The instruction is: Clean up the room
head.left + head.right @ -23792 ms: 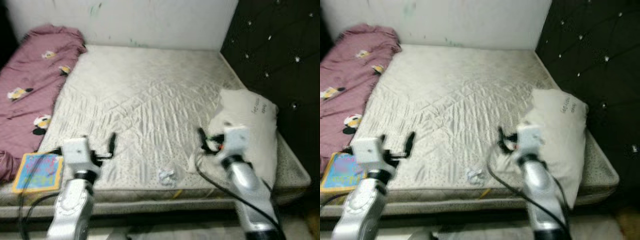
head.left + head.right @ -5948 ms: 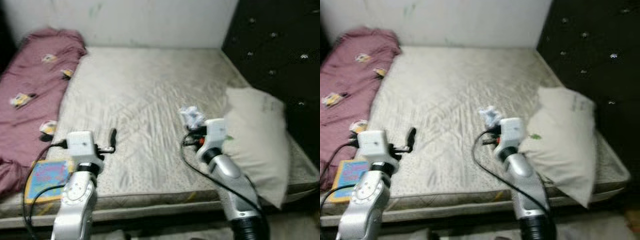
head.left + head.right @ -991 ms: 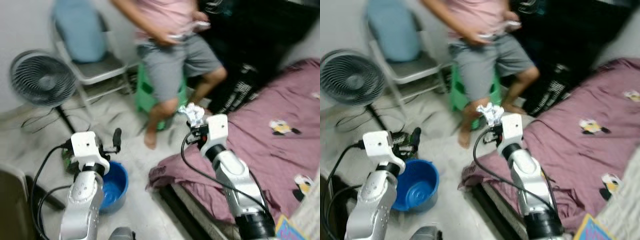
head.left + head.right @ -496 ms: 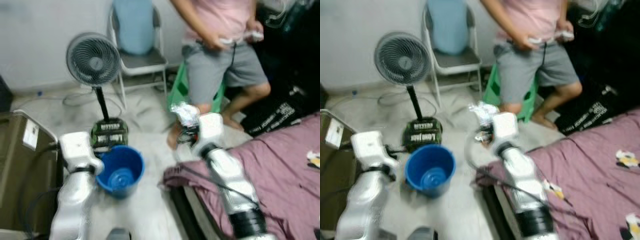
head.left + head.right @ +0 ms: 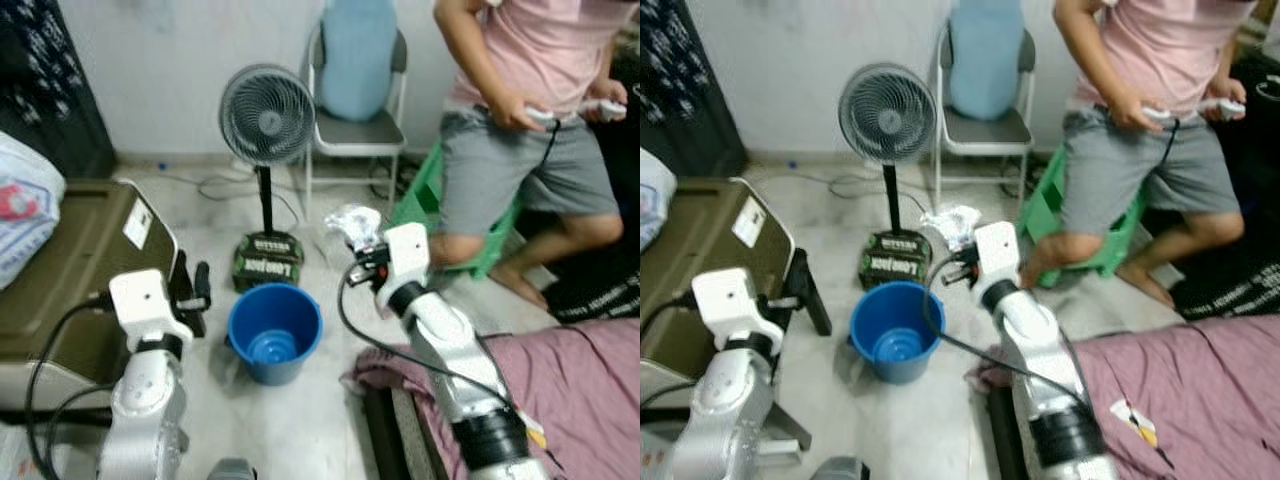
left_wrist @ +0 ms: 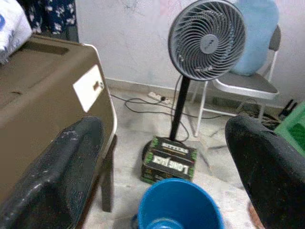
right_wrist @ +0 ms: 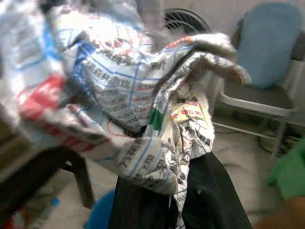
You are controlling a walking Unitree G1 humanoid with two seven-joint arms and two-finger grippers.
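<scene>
Crumpled paper (image 5: 353, 222), 1 wad, seemingly printed wrapper, pinched in right tool (image 5: 364, 243), 1 blue bucket (image 5: 274, 333) below, left tool (image 6: 162, 157) wide.

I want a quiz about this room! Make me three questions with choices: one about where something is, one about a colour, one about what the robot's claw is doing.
1. Where is the fan?
A. On the chair
B. On the floor behind the bucket
C. On the bed

2. What colour is the bucket?
A. Blue
B. Red
C. Yellow

3. What is the right claw doing?
A. Hanging with nothing in it
B. Pushing the chair
C. Gripping crumpled paper

Answers:
1. B, its stand rises from the floor past the bucket.
2. A, its whole body is blue.
3. C, the crumpled paper bunches over its fingers.
</scene>
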